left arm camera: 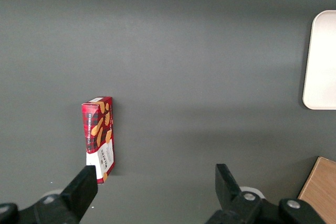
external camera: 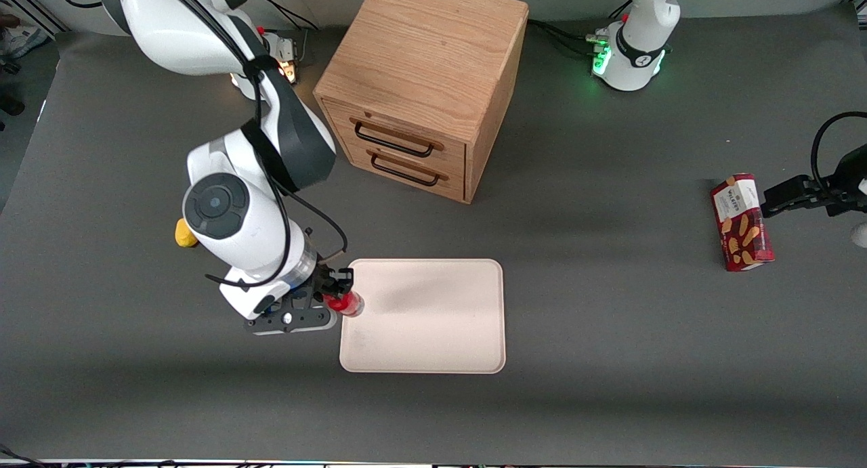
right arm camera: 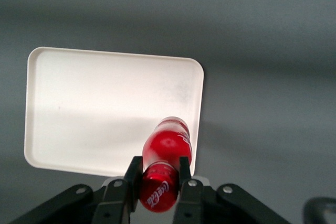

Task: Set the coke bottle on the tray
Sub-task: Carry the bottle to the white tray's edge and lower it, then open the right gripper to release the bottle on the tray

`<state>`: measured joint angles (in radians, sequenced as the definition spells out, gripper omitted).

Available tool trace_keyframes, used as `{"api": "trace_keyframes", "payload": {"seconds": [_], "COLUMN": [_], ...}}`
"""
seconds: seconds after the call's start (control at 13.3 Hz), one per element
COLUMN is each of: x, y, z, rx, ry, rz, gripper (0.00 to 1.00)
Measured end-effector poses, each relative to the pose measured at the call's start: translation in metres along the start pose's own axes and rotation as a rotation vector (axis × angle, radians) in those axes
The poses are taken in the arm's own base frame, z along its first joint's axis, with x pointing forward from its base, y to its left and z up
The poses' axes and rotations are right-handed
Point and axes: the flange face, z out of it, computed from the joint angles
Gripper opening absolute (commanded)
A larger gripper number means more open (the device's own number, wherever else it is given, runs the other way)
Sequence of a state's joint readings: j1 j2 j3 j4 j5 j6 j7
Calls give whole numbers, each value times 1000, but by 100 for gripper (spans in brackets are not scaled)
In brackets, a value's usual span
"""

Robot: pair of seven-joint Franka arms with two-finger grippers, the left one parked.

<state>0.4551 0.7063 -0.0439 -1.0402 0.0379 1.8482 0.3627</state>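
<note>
Front view: gripper (external camera: 336, 299) on the working arm clamped on small red plastic coke bottle (external camera: 345, 304), held at the edge of flat pale cream-pink rectangular tray (external camera: 433, 332) that faces the working arm's end of the dark grey surface (external camera: 609, 359). Bottle over the tray's rim or just inside it; not touching down but held well above. Rest of tray bare. Wooden two-drawer cabinet (external camera: 423, 89) farther from the camera than the tray, well apart from it. Red biscuit box (external camera: 742, 222) toward the parked arm's end of the surface. Yellow lump (external camera: 183, 234) partly hidden by the working arm, toward the working arm's end.

Left wrist view: red biscuit box (left arm camera: 99, 139) lying on the grey surface, corner of the cream-pink tray (left arm camera: 321, 61) at the frame edge, a bit of wooden cabinet (left arm camera: 320, 190) in the corner. No bottle visible here.

Right wrist view: gripper (right arm camera: 156, 182) closed around the bottle, one finger (right arm camera: 132, 174) each side of the red body. Coke bottle (right arm camera: 165, 166) pointing down over the tray (right arm camera: 94, 108), close to the tray's short edge, white logo script readable on the side.

Progress, judged: pick-up done, carry nearly done, bottle already at the tray. Left: probably shift a little further inward, lower, release, retract.
</note>
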Motion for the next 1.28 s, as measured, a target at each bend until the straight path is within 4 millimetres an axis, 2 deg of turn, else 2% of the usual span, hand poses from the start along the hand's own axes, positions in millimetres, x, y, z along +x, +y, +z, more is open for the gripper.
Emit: {"api": "trace_keyframes", "payload": {"seconds": [0.53, 0.75, 0.9, 0.98, 1.05, 1.13, 1.2, 1.28], "x": [2, -1, -2, -2, -2, -2, -2, -1], "y": [4, 6, 7, 7, 7, 7, 7, 7], "z": [74, 95, 100, 100, 100, 100, 99, 98], "rx": [3, 0, -1, -1, -1, -1, 0, 1], "ry": [20, 18, 17, 17, 17, 17, 18, 20], "rz": [6, 8, 8, 8, 8, 12, 24, 33], "gripper": [0, 0, 0, 14, 47, 75, 97, 100]}}
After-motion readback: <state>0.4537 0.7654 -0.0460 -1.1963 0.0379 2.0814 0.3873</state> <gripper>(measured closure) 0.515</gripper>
